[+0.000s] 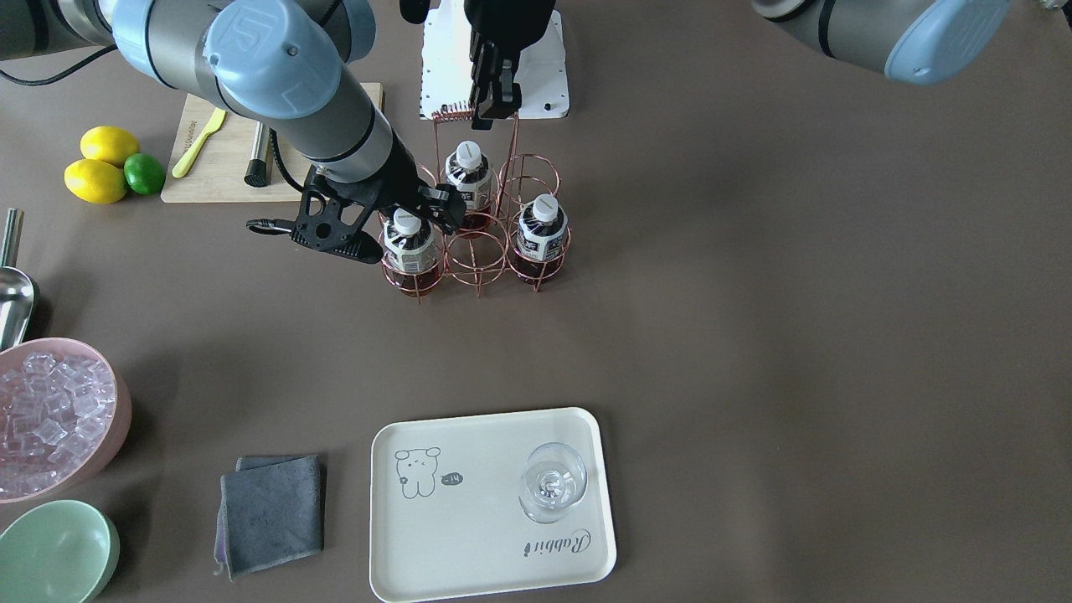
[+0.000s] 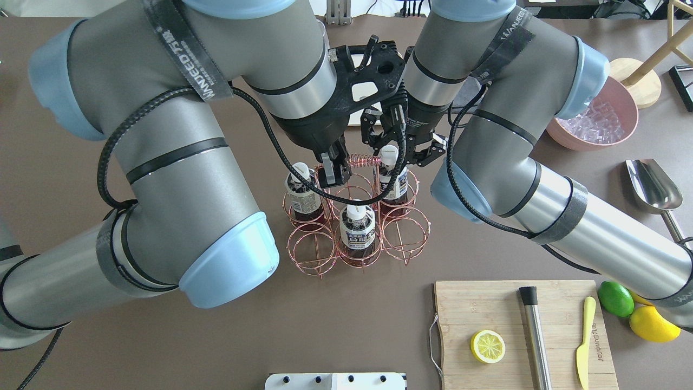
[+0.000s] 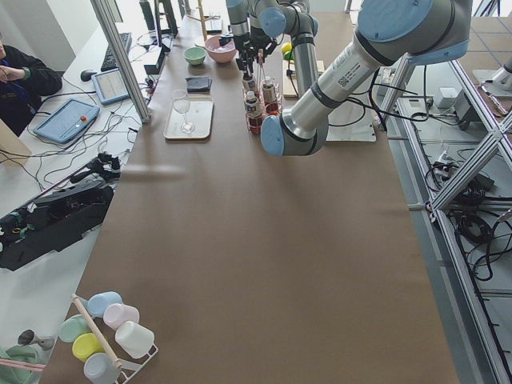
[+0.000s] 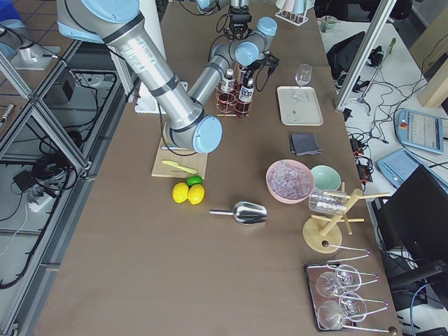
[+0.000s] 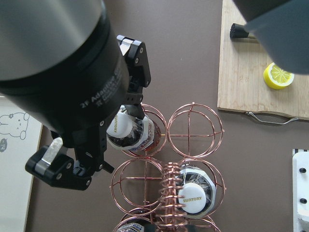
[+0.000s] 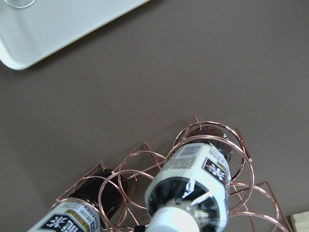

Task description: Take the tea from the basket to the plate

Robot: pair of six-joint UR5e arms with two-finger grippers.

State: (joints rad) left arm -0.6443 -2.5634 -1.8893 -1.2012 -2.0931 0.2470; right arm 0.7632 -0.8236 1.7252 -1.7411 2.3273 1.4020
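Barely begun: tea [image 1: 409,244] sits in basket [image 5: 189,129] w/ 2 others, plate [image 1: 469,536] has no tea. Your right claw [image 1: 419,213] straddles its cap, can't tell if clamped; left claw [image 2: 333,174] pinches basket handle. Lift+carry remain.

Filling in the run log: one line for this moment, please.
left gripper: shut on basket handle | right gripper: at cap of one tea, grip unclear | all three teas in basket | plate: holds only a glass
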